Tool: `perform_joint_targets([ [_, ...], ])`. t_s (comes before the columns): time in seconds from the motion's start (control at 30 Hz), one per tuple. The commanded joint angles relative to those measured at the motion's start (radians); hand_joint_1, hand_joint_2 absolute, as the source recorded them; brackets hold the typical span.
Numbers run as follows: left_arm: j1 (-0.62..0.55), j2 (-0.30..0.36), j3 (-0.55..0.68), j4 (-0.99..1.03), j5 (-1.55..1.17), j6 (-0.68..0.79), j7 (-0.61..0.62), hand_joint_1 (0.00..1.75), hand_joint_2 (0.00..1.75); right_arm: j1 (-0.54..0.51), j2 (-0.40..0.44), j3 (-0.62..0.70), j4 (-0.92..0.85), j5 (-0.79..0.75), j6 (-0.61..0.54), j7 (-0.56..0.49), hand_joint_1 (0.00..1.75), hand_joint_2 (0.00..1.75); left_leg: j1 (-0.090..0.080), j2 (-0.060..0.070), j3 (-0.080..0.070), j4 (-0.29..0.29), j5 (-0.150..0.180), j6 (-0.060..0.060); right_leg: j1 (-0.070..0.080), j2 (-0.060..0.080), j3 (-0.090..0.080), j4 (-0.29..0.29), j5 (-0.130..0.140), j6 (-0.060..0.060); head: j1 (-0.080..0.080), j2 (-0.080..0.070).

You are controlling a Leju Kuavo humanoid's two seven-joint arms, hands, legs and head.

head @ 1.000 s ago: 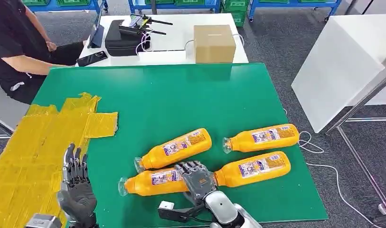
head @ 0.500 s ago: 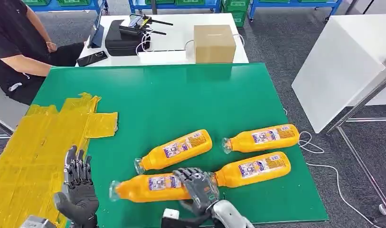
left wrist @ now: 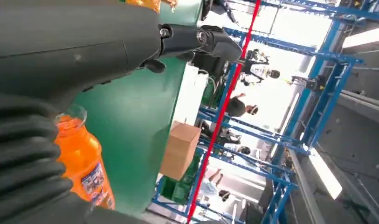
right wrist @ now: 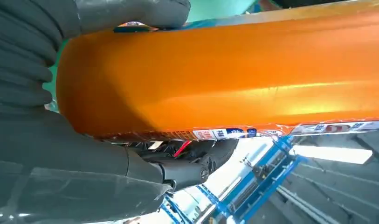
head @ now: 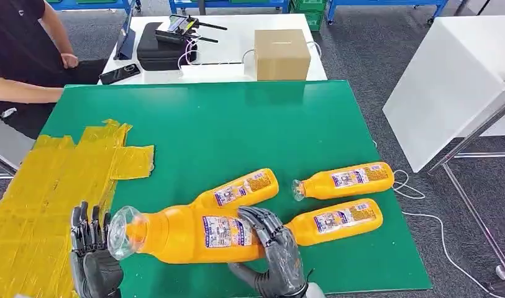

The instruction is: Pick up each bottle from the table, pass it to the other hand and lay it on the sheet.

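Note:
My right hand (head: 273, 253) grips an orange bottle (head: 187, 233) around its body and holds it lifted above the green table (head: 225, 130), its clear neck pointing towards my left hand. The same bottle (right wrist: 234, 74) shows in the right wrist view with my fingers (right wrist: 187, 168) wrapped round it. My left hand (head: 93, 261) is open, fingers up, just beside the bottle's neck and over the edge of the yellow sheet (head: 45, 192). Three more orange bottles lie on the table: one (head: 240, 189) behind the held one, one (head: 344, 180) far right, one (head: 336, 218) near right.
A person in black (head: 23, 49) sits at the table's far left corner. Behind the green table a white table (head: 218, 56) bears a cardboard box (head: 281, 54), a black case and a phone. A white panel (head: 448, 81) and metal legs stand to the right.
My right hand has lifted the nearest bottle off the table and carried it up and left towards my left hand. The left hand has dropped slightly lower in the picture.

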Motion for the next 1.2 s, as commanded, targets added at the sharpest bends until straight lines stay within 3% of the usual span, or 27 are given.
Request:
perform_joint_targets([
  [0.03, -0.005, -0.01, -0.005, 0.062, -0.003, -0.059, 0.0, 0.0, 1.75, 0.001, 0.002, -0.011, -0.003, -0.036, 0.014, -0.009, 1.75, 1.75, 0.0, -0.001, 0.001, -0.002, 0.0, -0.001, 0.001, -0.001, 0.001, -0.001, 0.0, 0.0, 0.0, 0.0],
  [0.43, -0.005, -0.01, -0.005, 0.062, -0.003, -0.059, 0.0, 0.0, 1.75, 0.001, 0.002, -0.011, -0.003, -0.036, 0.014, -0.009, 1.75, 1.75, 0.001, -0.001, 0.001, -0.002, 0.0, 0.0, 0.0, -0.001, 0.001, -0.001, 0.0, 0.001, 0.0, 0.0],
  [0.77, 0.008, -0.01, -0.126, -0.006, -0.077, -0.187, 0.0, 0.0, 1.75, -0.066, 0.073, -0.056, 0.161, -0.034, 0.117, 0.004, 1.75, 1.75, 0.001, 0.0, 0.001, -0.001, 0.0, 0.0, 0.001, 0.0, 0.001, -0.001, 0.0, 0.0, 0.0, 0.0],
  [1.2, 0.013, -0.01, -0.108, -0.04, -0.019, -0.297, 0.0, 0.0, 1.75, -0.089, 0.094, -0.037, 0.21, -0.003, 0.169, 0.005, 1.75, 1.75, 0.001, 0.0, 0.001, -0.001, 0.0, 0.0, 0.001, 0.0, 0.001, -0.001, 0.0, 0.0, 0.0, 0.0],
])
